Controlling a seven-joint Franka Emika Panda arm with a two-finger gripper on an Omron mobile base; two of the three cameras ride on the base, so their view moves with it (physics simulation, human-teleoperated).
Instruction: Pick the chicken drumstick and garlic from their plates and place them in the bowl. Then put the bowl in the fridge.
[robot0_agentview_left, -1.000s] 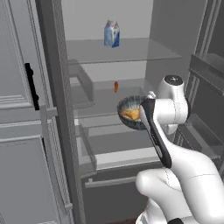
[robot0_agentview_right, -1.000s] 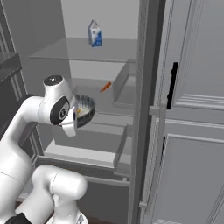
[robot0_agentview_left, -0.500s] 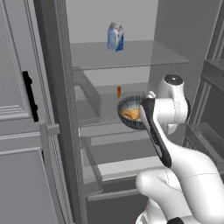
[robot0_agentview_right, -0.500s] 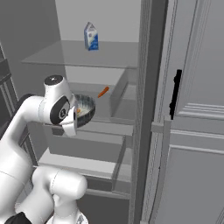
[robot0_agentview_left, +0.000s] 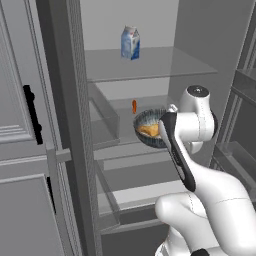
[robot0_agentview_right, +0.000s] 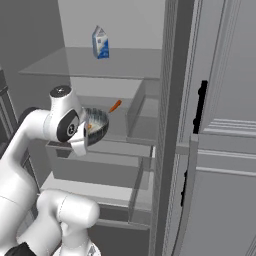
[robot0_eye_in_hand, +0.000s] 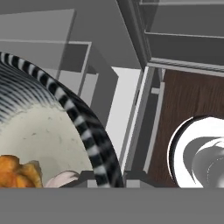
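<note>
Hand view: hand grips bowl (robot0_eye_in_hand: 94, 144) rim; chicken drumstick (robot0_eye_in_hand: 15, 171), garlic (robot0_eye_in_hand: 61, 179) inside, at fridge (robot0_agentview_left: 150, 65) shelf.

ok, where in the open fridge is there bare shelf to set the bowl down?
The top glass shelf is bare right of the blue-white milk carton. The middle shelf has a small orange carrot at the back and bare glass in front of it. The tool holds the black-white striped bowl, drumstick inside, over that shelf's front.

black-white striped bowl (robot0_eye_in_hand: 87, 131) rim
</note>
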